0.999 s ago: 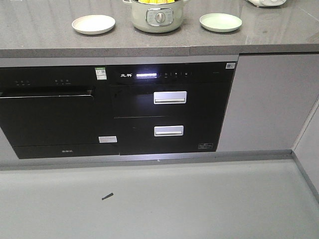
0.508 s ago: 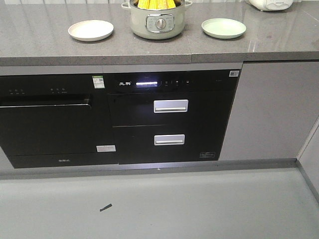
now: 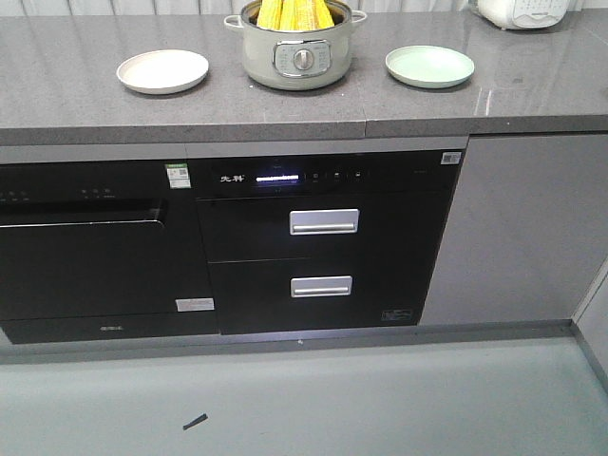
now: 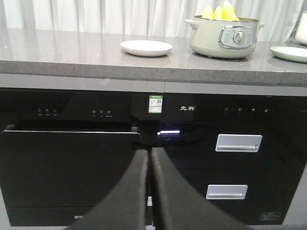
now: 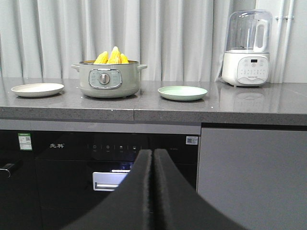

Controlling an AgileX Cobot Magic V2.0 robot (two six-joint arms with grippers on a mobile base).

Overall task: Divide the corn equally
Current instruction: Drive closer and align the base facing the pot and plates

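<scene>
Yellow corn stands upright in a pale green electric pot at the middle of the grey counter; the corn tips also show above the pot's rim in both wrist views. A white plate lies left of the pot and a light green plate lies right of it, both with nothing on them. My left gripper and right gripper are shut with nothing between the pads, both held low in front of the black appliance fronts, well short of the counter.
A white blender stands at the counter's right end. Below the counter are a black dishwasher and a drawer unit with silver handles. A small dark scrap lies on the grey floor. Curtains hang behind.
The front view has shifted: counter, pot and plates sit lower in the frame and more of the corn shows. Both plates stay bare.
</scene>
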